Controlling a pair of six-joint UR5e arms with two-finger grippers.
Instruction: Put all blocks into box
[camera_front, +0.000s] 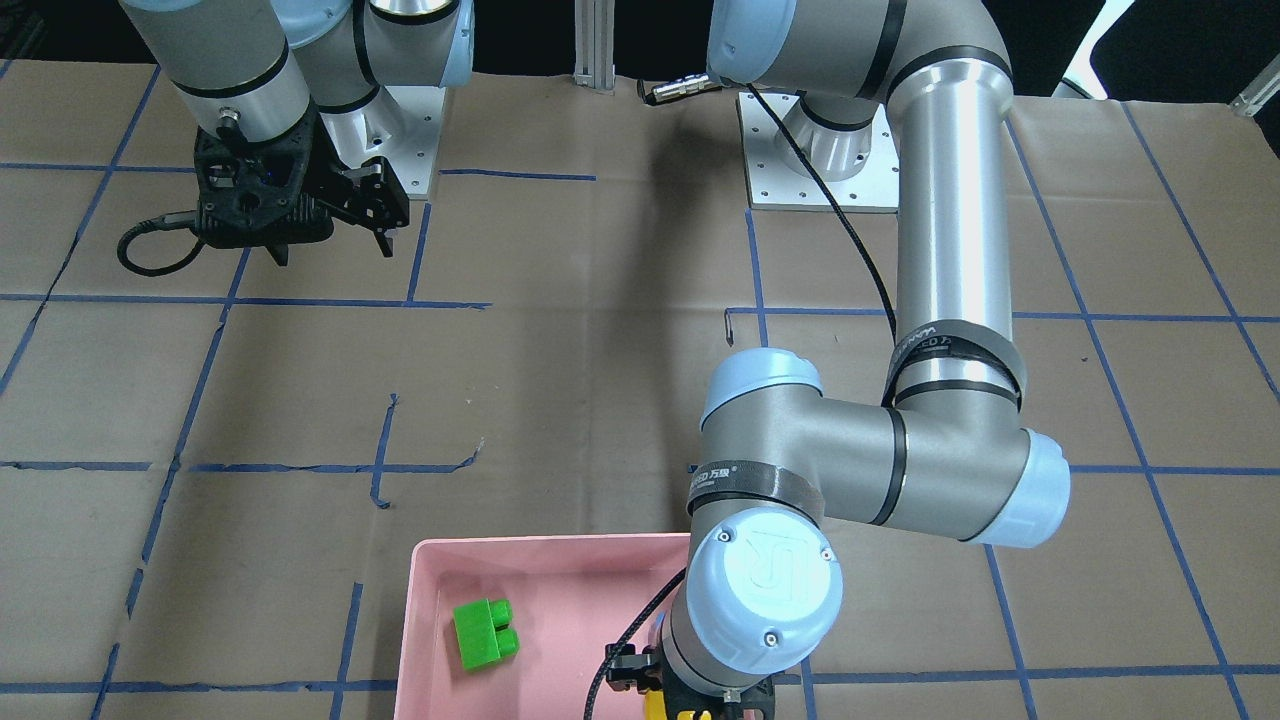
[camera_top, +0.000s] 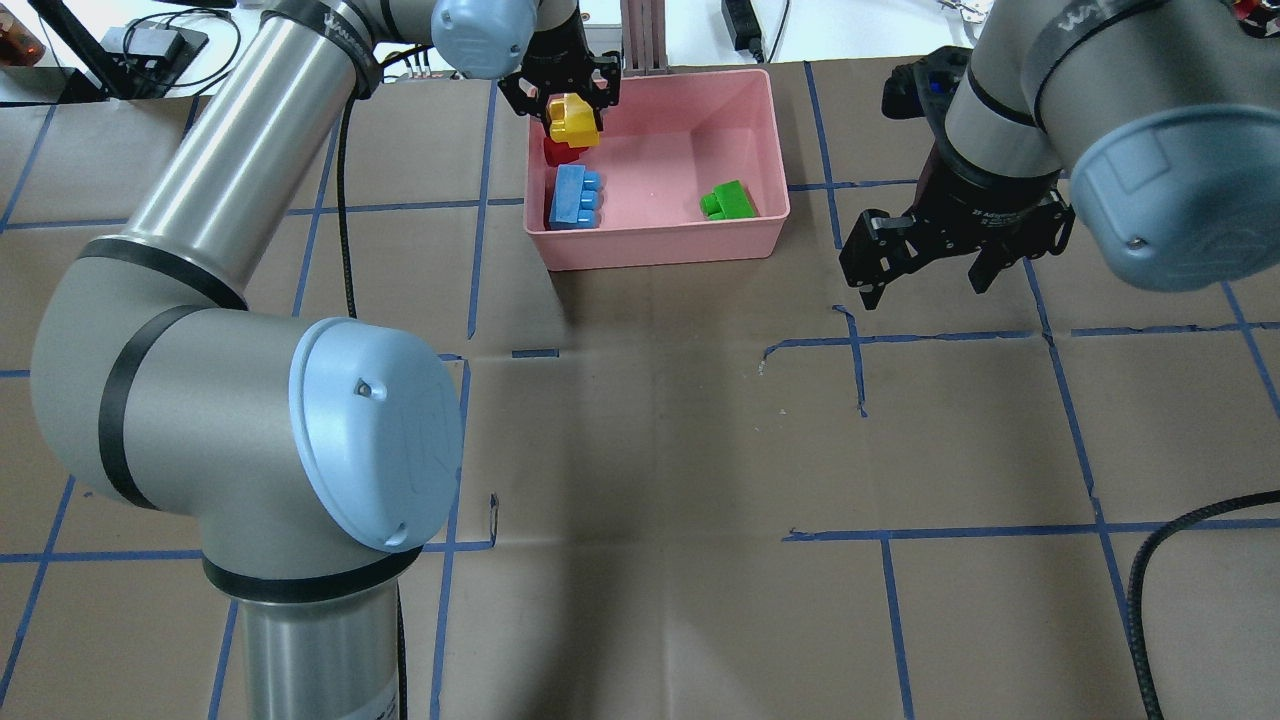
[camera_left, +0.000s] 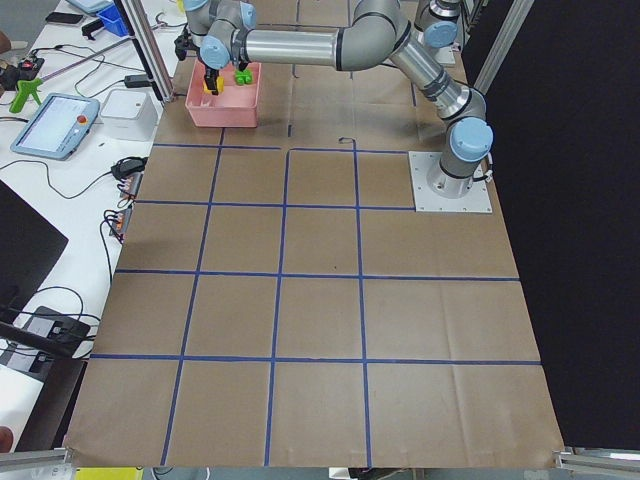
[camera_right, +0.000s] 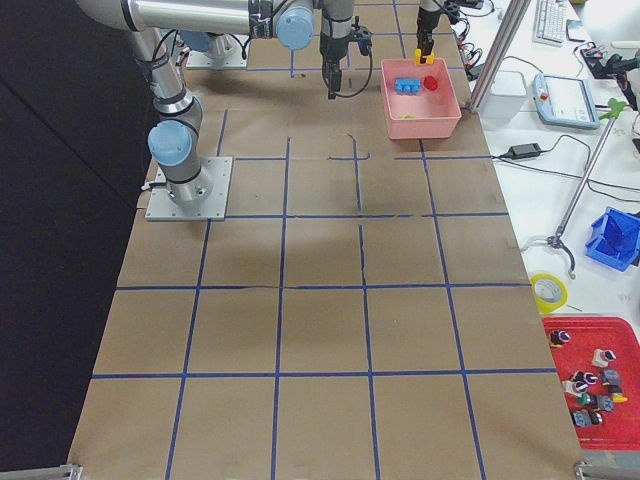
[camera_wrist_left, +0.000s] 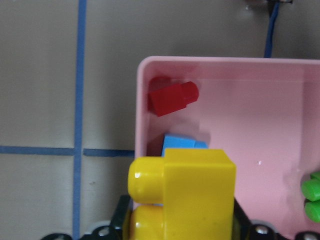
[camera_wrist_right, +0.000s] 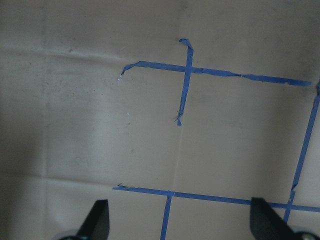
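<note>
From behind the robot, the pink box (camera_top: 662, 246) sits toward 12 o'clock on the brown-papered table (camera_top: 650, 450). It is shallow, with rounded corners. The left gripper (camera_top: 571, 108) hangs over the box's 10 o'clock corner and is clamped on the yellow block (camera_top: 572, 122), a glossy brick whose two round studs point sideways. Under it the small red block (camera_top: 558, 153) lies on the box floor. The blue block (camera_top: 575, 198) lies at 8 o'clock against the wall, and the green block (camera_top: 727, 202) at 4 o'clock. The right gripper (camera_top: 925, 290) is spread wide and holds nothing, above bare paper at the box's 4 o'clock.
</note>
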